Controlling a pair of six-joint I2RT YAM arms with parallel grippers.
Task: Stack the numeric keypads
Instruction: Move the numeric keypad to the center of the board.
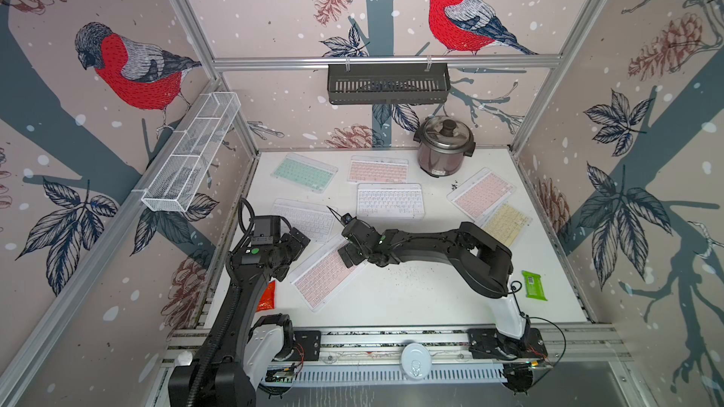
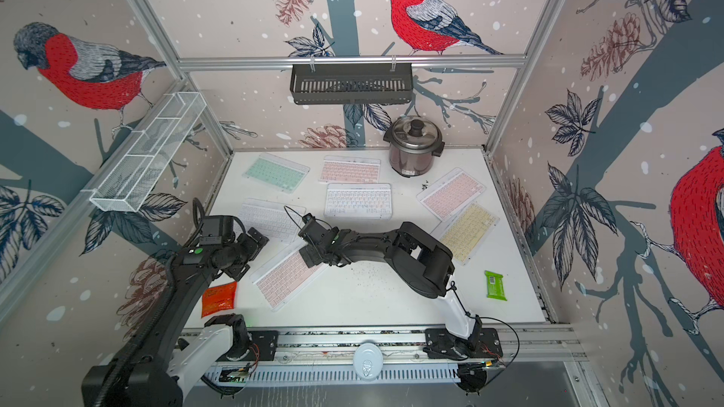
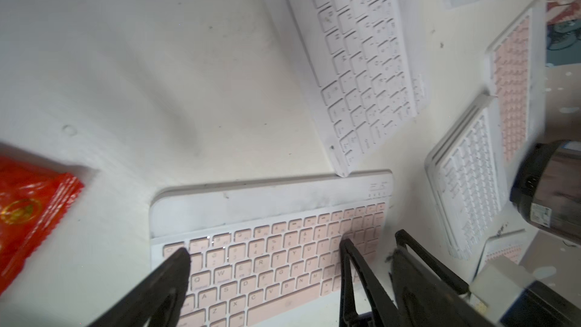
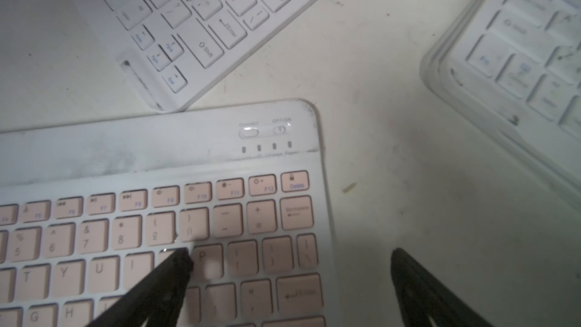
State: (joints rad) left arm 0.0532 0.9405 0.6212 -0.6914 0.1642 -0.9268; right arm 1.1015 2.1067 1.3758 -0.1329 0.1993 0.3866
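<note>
1. A pink keypad (image 1: 325, 279) lay slanted near the table's front-left corner. The right pincer (image 4: 292, 252) hung over its end, spread wide, one tip above the keys and the other past the edge.
2. The left pincer (image 3: 283, 245), also spread, hovered over the same keypad, so the arms might bump.
3. Closing could skid the thin keypad instead of lifting it, and could shove the white keypad (image 1: 301, 221) touching its edge.
4. Other keypads lay toward the back and right edges, with a rice cooker (image 1: 444, 146) at the back and a green packet (image 1: 533, 285) by the right edge.
</note>
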